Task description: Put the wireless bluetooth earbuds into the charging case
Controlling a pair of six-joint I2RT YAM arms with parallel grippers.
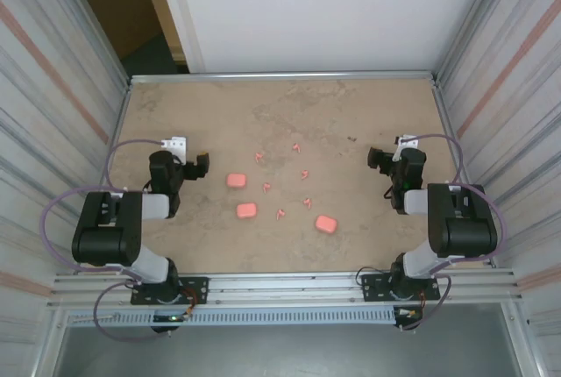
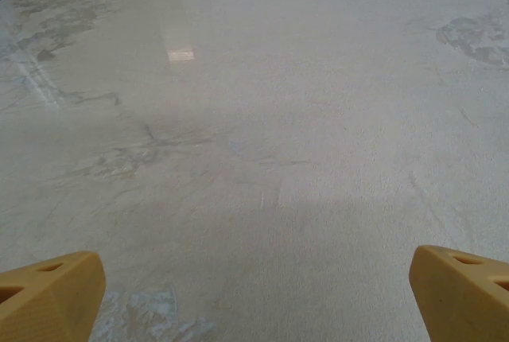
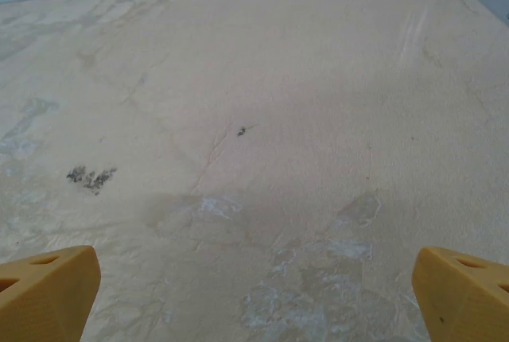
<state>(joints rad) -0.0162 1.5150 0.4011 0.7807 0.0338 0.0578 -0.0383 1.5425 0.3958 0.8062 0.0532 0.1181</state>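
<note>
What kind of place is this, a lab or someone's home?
Likely a robot test cell: two arms bolted to a metal rail, ribbed walls boxing in the table, pink cases and earbuds laid out.

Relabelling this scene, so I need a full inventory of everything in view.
earbuds: six, salmon pink, scattered mid-table
charging cases: three, pink, mid-table, two left of centre, one right
table: one, mottled beige
arms: two, black, near edge
left tool: one, yellow-tipped, open, over bare table at left
right tool: one, yellow-tipped, open, over bare table at right
</note>
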